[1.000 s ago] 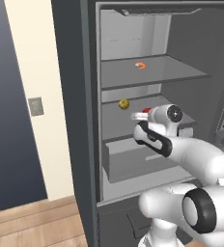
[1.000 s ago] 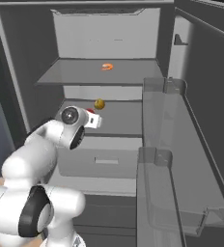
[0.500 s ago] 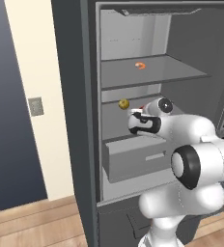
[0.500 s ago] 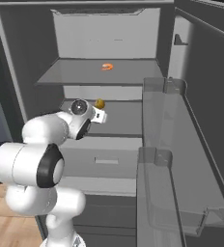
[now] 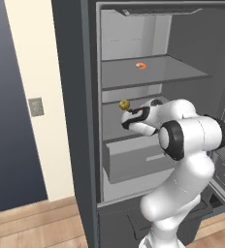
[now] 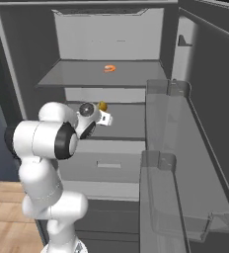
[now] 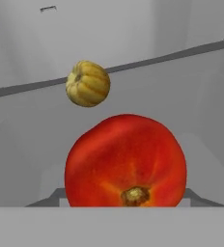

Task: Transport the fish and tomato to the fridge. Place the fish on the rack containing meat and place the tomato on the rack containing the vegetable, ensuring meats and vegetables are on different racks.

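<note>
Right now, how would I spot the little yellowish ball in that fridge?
Look into the open dark grey fridge and find its middle shelf, the one below the shelf with the orange-pink lump. The yellow-green vegetable sits there: round and ribbed, unlike the glossy red tomato near it.

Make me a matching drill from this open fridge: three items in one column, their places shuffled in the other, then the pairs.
Items:
1. glossy red tomato
2. ribbed yellow-green round vegetable
3. small orange-pink curled meat

Places:
A. on the upper shelf of the dark grey fridge
B. resting on the middle shelf, towards the back
C. right in front of the hand camera, over the middle shelf, nearer than the other ball

Pairs: 1-C, 2-B, 3-A
</note>
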{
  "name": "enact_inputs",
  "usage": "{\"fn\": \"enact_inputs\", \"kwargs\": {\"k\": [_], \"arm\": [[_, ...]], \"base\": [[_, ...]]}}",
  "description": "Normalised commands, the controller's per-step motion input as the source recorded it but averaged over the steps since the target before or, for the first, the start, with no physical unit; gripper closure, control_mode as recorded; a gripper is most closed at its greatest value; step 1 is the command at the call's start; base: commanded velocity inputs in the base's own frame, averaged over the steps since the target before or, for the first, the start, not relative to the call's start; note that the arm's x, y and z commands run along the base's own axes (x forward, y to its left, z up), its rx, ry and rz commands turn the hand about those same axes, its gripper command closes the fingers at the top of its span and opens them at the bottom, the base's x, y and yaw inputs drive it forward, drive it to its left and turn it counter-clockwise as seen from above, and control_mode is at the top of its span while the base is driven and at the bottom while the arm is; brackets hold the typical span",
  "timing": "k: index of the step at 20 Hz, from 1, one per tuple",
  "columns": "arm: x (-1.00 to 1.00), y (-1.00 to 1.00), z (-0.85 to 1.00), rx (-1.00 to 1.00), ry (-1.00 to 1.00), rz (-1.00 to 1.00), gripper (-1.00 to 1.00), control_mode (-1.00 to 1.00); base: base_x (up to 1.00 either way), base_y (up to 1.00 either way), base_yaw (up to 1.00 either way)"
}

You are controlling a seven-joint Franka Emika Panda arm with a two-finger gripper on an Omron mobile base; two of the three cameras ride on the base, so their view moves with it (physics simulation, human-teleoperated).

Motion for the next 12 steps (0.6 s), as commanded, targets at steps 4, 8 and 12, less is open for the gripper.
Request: {"fn": "enact_inputs", "kwargs": {"k": [4, 8, 12], "arm": [[0.48, -0.06, -0.3, 0.0, 0.0, 0.0, 1.0, -1.0], [0.41, -0.12, -0.27, 0.0, 0.0, 0.0, 1.0, -1.0], [0.48, -0.14, -0.28, 0.0, 0.0, 0.0, 1.0, -1.0]], "base": [[0.0, 0.0, 0.0], [0.0, 0.0, 0.0], [0.0, 0.0, 0.0]]}}
